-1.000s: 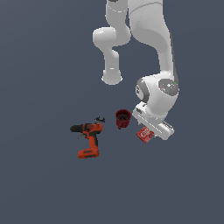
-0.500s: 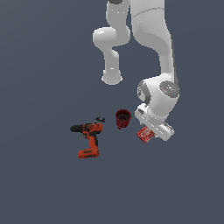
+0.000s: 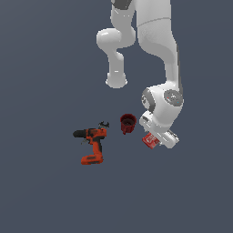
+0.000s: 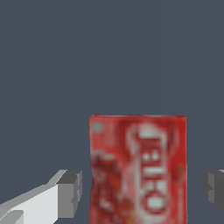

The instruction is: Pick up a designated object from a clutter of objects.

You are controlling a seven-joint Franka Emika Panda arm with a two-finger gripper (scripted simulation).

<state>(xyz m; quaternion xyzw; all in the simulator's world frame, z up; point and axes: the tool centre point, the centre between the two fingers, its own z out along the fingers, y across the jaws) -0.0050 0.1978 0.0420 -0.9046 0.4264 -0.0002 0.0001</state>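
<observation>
The small flat red box [image 4: 138, 168] with white print lies on the grey floor, filling the space between my two fingers in the wrist view. One grey fingertip [image 4: 70, 192] stands a small gap off one side of it, the other [image 4: 213, 186] off the opposite side. My gripper [image 4: 141, 189] is open and astride the box without touching it. In the exterior view the box [image 3: 150, 140] shows partly under the white hand, and the fingers are hidden there. The dark red mug [image 3: 128, 123] stands just to the exterior view's left of the box.
An orange-and-black power drill [image 3: 92, 143] lies further to the exterior view's left, with a tiny dark piece [image 3: 103, 124] by its top. The arm's white base column [image 3: 116, 68] stands behind the clutter.
The hand has sunk slightly lower over the red box. The mug, drill and box have not moved.
</observation>
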